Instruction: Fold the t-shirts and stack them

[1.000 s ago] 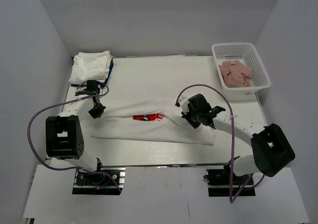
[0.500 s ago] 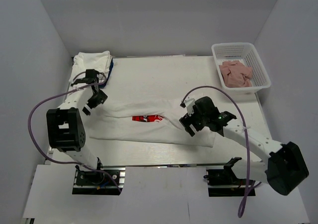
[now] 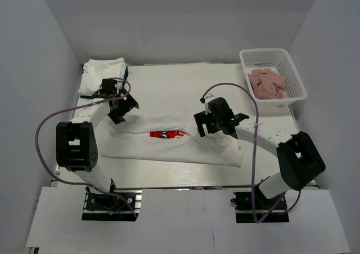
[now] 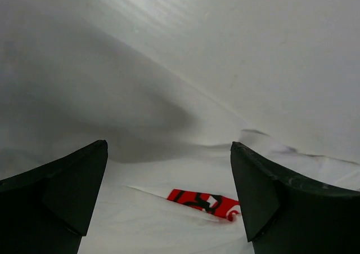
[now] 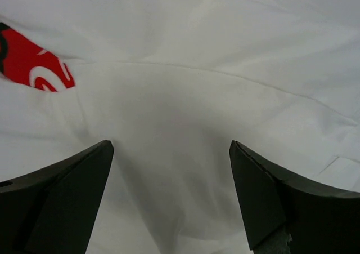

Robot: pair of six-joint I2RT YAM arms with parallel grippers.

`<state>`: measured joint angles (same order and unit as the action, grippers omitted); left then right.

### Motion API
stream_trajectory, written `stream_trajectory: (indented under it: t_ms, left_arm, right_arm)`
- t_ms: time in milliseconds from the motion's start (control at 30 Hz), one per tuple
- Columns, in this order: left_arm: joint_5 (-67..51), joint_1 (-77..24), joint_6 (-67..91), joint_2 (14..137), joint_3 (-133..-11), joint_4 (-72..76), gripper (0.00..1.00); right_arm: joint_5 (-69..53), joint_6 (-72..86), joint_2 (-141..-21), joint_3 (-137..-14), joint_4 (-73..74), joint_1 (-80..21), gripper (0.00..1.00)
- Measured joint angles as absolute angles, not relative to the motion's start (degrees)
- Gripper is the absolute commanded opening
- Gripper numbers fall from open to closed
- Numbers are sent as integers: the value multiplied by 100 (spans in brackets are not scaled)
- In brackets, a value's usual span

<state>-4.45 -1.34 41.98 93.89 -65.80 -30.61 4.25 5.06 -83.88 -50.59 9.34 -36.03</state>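
A white t-shirt (image 3: pixel 169 147) lies folded lengthwise into a long band across the table's middle, a strip of its red print (image 3: pixel 167 134) showing in the fold. A folded white t-shirt bundle (image 3: pixel 101 74) sits at the back left corner. My left gripper (image 3: pixel 125 108) hovers open over the band's left end, the red print (image 4: pixel 205 203) visible between its fingers (image 4: pixel 67 186). My right gripper (image 3: pixel 203 123) stands open above the band's right part, white cloth (image 5: pixel 169 169) below it and the red print (image 5: pixel 28 65) at the upper left. Neither holds anything.
A white basket (image 3: pixel 292 74) with pink cloths (image 3: pixel 267 84) stands at the back right corner. White walls enclose the table on three sides. Purple cables loop from both arms.
Both grippers have gone from shut to open and let go of the shirt. The left gripper moved right and away over the band; the right one moved left toward the print.
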Motion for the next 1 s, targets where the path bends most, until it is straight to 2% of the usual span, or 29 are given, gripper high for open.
stream_trajectory:
  t_ms: [167,367,533,767,1000]
  left_arm:
    - [-502,-207,4132,10066,-6226,-3074,100]
    - [-386,-150,4117,10095,-6259,-3068,100]
    - [-360,-152,4128,10202,-6407,-3242,100]
    - [-172,-196,4134,10084,-6283,-3389,100]
    - [-805,-458,4261,8713,-4670,-3760,100]
  right_arm:
    - [676,928,-8809,-4974,1345,-3607,90]
    - [775,1173,-8613,-4414,1605,-3610,90]
    - [803,1234,-8759,-4550,1693,-3612,90]
    - [908,1291,-9542,-5402,1887,-3444,90]
    - [631,923,-11292,-7487,1492,-2724,90]
